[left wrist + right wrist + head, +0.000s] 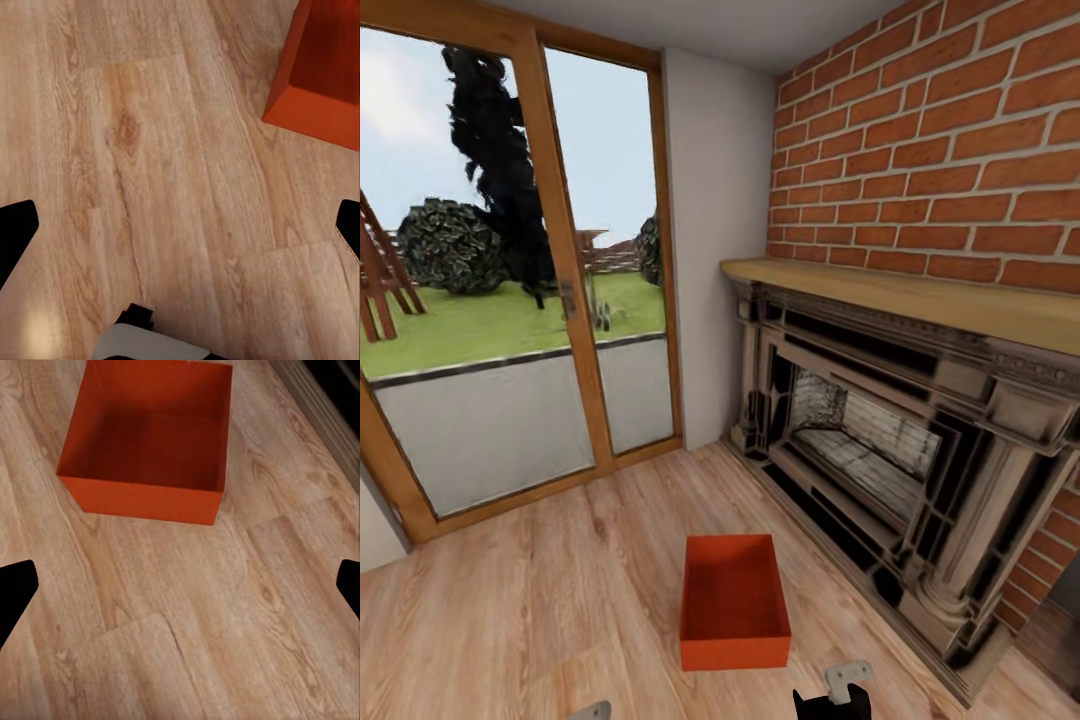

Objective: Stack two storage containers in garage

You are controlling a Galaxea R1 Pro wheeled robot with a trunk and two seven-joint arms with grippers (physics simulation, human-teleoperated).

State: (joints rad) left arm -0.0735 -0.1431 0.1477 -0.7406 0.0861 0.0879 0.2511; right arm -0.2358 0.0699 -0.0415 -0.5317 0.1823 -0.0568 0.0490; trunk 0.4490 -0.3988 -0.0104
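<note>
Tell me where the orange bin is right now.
The orange bin sits on the wood floor, low and centre in the head view, just left of the fireplace and ahead of the glass doors.

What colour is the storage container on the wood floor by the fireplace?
Orange-red all over, darker inside: the storage container shows best in the right wrist view.

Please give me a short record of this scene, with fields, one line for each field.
room: living room with wood-plank floor
container: one orange-red storage container, open top, seems empty, upright on the floor
container position: in front of the fireplace, apart from it
background: glass doors, brick wall
left gripper: open, over bare floor, container beside it
right gripper: open, container ahead, not touched
task state: container not yet picked up
</note>
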